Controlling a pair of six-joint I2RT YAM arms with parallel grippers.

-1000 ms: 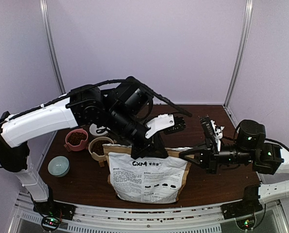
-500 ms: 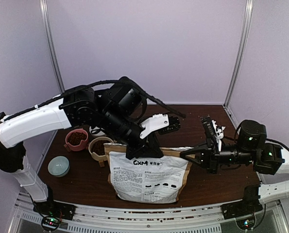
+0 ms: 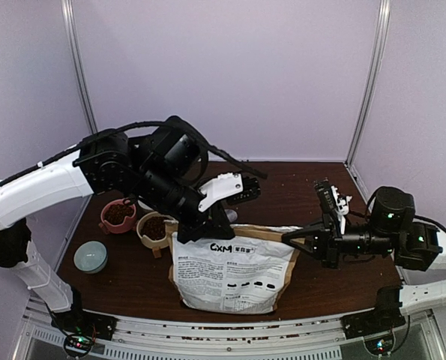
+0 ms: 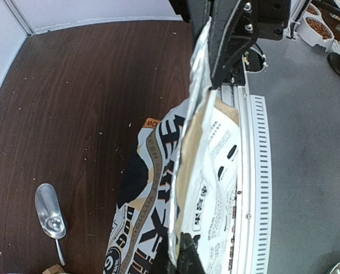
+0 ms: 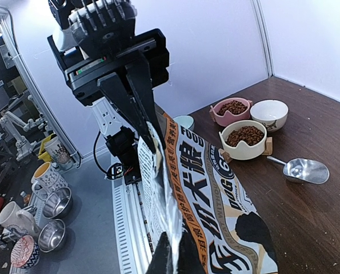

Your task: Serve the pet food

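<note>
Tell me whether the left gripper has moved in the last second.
Yes. The left gripper, shut on the bag, has shifted left, closer to the pink bowl.

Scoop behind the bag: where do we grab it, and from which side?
Take the scoop by its thin handle, coming straight down with the jaws across it. It lies flat, hollow side up. The scooping end looks too wide, and the handle end sits close to the beige bowl.

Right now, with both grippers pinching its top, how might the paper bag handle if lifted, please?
The paper bag probably flops: its top edge buckles between left gripper and right gripper. Its full-looking body suggests weight, so it may sag.
</note>
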